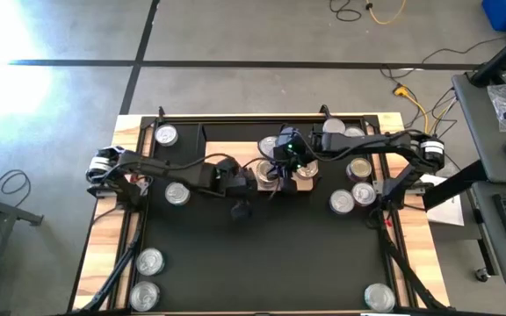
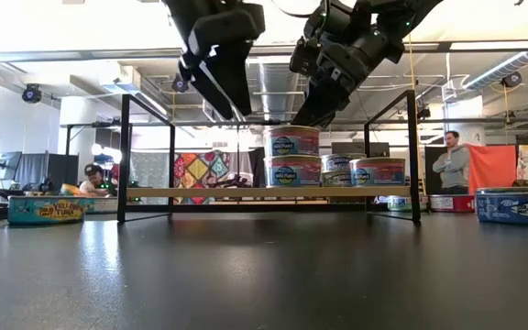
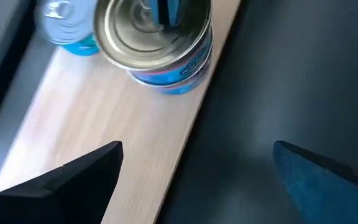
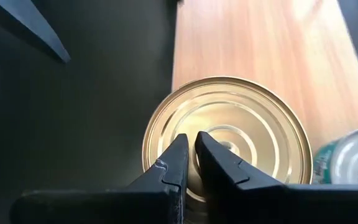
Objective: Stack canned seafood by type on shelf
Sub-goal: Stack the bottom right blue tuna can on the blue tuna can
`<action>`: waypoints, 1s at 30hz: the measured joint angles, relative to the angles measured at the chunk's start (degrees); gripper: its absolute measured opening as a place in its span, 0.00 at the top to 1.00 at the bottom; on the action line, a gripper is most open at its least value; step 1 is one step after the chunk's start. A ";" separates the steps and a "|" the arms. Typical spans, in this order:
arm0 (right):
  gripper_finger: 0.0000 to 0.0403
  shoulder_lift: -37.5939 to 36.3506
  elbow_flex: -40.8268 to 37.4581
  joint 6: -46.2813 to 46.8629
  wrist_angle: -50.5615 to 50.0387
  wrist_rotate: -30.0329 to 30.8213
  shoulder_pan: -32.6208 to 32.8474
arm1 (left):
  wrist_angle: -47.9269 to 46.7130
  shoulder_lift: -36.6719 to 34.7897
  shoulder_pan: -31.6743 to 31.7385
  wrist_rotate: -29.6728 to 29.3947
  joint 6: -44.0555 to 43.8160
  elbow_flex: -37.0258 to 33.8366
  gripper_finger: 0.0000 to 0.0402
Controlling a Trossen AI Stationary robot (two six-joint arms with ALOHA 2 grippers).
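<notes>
The right tool, fingers together, is poised directly above the gold-topped round tin stacked on the light-wood shelf; the left tool, fingers apart, is held just beside.

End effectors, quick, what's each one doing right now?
Left end effector: open, holding nothing, above the shelf edge.
Right end effector: closed, empty, tips over the gold-topped can.

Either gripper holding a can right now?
No. Left gripper is open and empty; right gripper is shut above the top can, gripping nothing.
</notes>
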 joint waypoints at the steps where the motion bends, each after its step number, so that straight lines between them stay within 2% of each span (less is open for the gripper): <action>1: 0.92 -0.24 0.05 -0.25 -0.07 0.58 0.00 | -0.07 -0.11 -0.50 -0.90 -0.48 0.00 0.01; 9: 0.92 -2.83 3.64 0.64 -1.41 2.48 -0.02 | 0.03 -0.03 -1.56 -1.49 -1.95 0.00 0.01; 13: 0.92 -5.20 7.04 1.17 -5.76 5.98 0.14 | 0.13 -0.03 -1.56 -1.51 -1.91 0.00 0.01; 20: 0.92 -9.77 12.09 0.67 -21.66 12.23 1.14 | 0.21 -0.03 -1.83 -1.49 -1.76 0.00 0.01; 25: 0.92 -14.34 12.90 4.64 -32.57 19.38 1.08 | 0.23 -0.03 -2.26 -1.60 -1.49 0.00 0.01; 30: 0.92 -19.65 10.48 11.32 -35.96 22.21 0.00 | 0.33 -0.03 -2.32 -1.96 -0.12 -0.12 0.01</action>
